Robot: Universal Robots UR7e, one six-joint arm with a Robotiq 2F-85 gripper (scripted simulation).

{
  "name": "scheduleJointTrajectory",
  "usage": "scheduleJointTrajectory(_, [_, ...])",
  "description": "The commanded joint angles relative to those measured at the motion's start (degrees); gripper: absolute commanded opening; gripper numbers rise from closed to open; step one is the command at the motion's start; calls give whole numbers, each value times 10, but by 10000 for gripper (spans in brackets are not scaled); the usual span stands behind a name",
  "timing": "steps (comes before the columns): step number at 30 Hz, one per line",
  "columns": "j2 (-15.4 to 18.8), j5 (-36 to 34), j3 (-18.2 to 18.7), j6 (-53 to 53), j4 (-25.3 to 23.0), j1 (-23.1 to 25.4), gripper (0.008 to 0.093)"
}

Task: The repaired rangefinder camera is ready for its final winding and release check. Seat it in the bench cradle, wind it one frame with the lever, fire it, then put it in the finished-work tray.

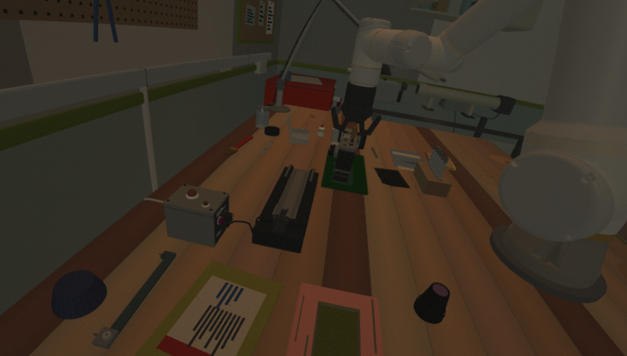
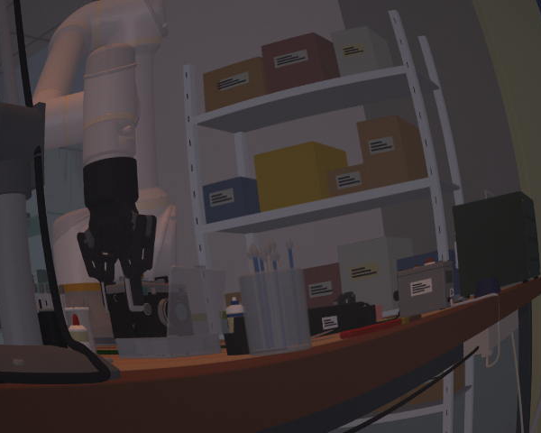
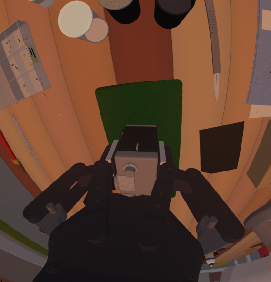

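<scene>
My gripper (image 1: 350, 142) (image 3: 136, 160) (image 2: 122, 289) points straight down at the far middle of the bench, its fingers clamped on the two long faces of the rangefinder camera (image 1: 344, 160) (image 3: 137, 152) (image 2: 143, 310). The black and silver camera stands on the green mat (image 1: 345, 174) (image 3: 141, 115). The black bench cradle (image 1: 287, 206) lies nearer, left of the mat, its grey channel empty. The pink finished-work tray (image 1: 335, 322) with its green lining sits at the bench's near edge.
A clear compartment box (image 3: 19, 61) (image 1: 299, 136) lies left of the mat, with a grey control box (image 1: 196, 213) beside the cradle. A scalpel (image 3: 215, 50), a black square pad (image 1: 391, 177) (image 3: 220, 147) and a wooden block (image 1: 432, 176) lie right of the mat. A lamp arm (image 1: 303, 42) rises behind.
</scene>
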Motion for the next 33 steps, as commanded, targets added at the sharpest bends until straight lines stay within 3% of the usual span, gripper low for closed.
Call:
scheduleJointTrajectory(1, [-1,1,-1,0,1,0,80])
scheduleJointTrajectory(8, [-20,0,-12,0,30,0,80])
scheduleJointTrajectory(23, [-81,0,-62,0,140,0,80])
scheduleJointTrajectory(33, [-90,0,-74,0,162,0,80])
